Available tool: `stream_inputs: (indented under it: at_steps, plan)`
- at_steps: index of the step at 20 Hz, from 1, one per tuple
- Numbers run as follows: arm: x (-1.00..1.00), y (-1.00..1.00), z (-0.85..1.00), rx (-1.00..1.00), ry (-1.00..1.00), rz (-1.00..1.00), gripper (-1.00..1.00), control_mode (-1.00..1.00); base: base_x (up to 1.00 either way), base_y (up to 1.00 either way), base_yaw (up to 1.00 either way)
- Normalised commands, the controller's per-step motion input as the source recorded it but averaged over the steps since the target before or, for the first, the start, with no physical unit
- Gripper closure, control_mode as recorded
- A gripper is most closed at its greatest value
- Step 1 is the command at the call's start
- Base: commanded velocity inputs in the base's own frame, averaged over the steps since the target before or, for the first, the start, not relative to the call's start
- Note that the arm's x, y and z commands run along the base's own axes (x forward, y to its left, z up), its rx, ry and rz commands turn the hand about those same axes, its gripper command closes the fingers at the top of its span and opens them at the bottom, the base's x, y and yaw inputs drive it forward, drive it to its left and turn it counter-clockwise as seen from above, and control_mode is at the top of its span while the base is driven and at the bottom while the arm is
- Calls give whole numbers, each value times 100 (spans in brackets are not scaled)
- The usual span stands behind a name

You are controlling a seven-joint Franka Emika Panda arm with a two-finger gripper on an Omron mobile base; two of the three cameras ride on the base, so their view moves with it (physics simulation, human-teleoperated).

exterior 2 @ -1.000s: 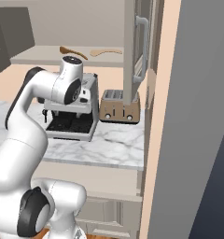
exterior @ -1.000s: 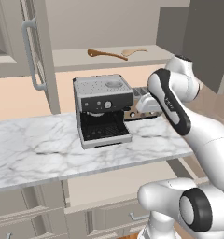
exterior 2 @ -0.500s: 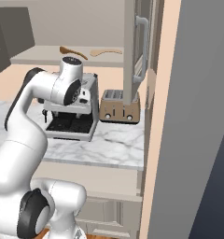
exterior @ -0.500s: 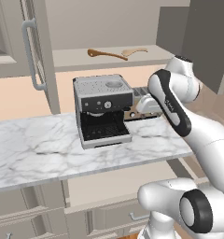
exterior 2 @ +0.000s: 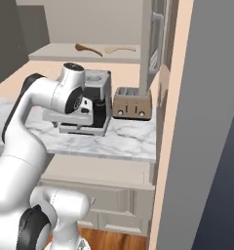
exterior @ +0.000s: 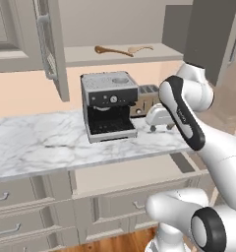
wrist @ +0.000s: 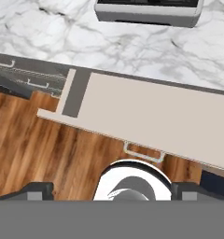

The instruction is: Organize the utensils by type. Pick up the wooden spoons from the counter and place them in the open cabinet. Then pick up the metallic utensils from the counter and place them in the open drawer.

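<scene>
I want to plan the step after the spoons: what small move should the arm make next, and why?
Probably swing the open gripper over the counter to seek a fork: both wooden spoons lie in the cabinet, and the drawer stands open, its visible bottom bare.

white marble counter (exterior: pixel 36 142) with espresso machine (exterior: pixel 109 104), toaster (exterior 2: pixel 132 103), cabinet shelf (exterior: pixel 85 54) with 2 wooden spoons (exterior: pixel 112 49)

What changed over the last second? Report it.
The arm edged slightly right in the left base view. Nothing was taken or let go. Unchanged: claw open, both spoons in the cabinet, drawer open.
</scene>
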Motion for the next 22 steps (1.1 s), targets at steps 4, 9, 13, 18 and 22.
stream_inputs:
  at_steps: [4,9,13,18,22]
  plan:
    - [0,0,0,0,0,0,-100,100,-64,67,24]
    - [0,0,0,0,0,0,-100,100,-61,83,53]
    - [0,0,0,0,0,0,-100,100,-38,56,94]
    - [0,0,0,0,0,0,-100,100,-28,38,100]
    - [0,0,0,0,0,0,-100,100,-23,35,100]
